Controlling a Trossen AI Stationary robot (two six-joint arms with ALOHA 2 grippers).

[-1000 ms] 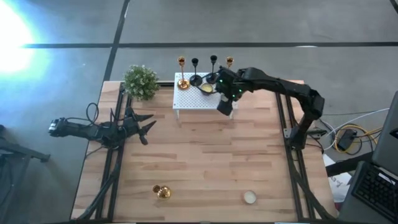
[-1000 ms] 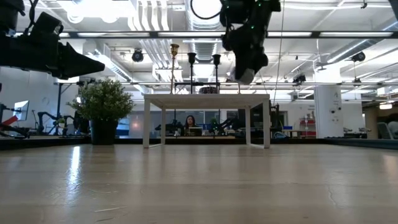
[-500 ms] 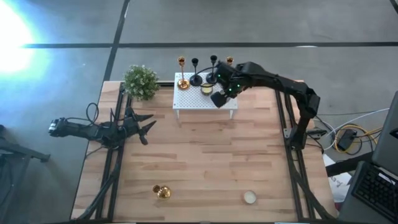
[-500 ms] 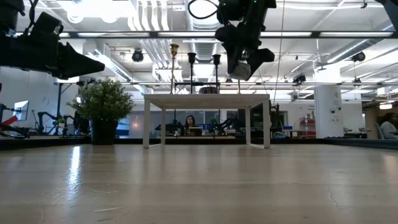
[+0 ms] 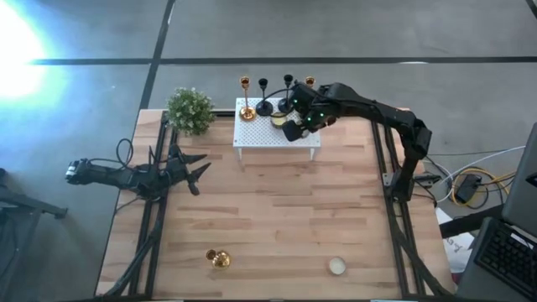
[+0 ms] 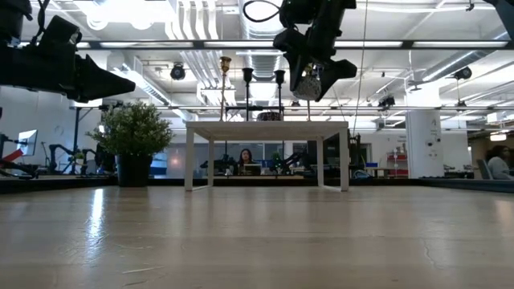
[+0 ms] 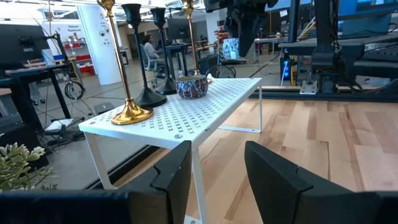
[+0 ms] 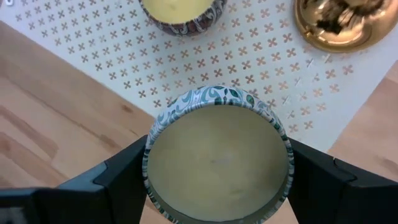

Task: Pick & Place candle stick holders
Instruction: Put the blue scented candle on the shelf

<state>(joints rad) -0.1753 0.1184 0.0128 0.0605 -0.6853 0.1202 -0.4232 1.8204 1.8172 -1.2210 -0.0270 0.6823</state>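
Four candle stick holders stand on their round bases along the far edge of the white perforated rack [image 5: 260, 138]: gold [image 5: 246, 110], black [image 5: 264, 106], black [image 5: 288, 81], gold [image 5: 310, 82]. Another gold holder [image 5: 218, 258] lies on the table near the front left. My right gripper [image 5: 292, 131] is shut on a patterned candle tin [image 8: 217, 155] above the rack's right part. A second tin [image 5: 278, 119] sits on the rack. My left gripper [image 5: 200, 168] is open and empty at the table's left side. My right gripper pinches the tin's round wall [image 8: 151, 146] between its two fingers, one on each opposite side. The fingers come from above, slanting down. The tin is lifted clear above the rack, its wax top toward the wrist camera, and it looks tilted in the low view [image 6: 309, 80].
A bushy potted plant [image 5: 190, 110] stands at the rack's left. A small white candle [image 5: 336, 266] sits near the table's front right. Bare wood lies between the rack and the front edge.
My right gripper has barely moved sideways with the tin, staying above the rack's right part. It has risen slightly and turned, and it stays shut on the tin.
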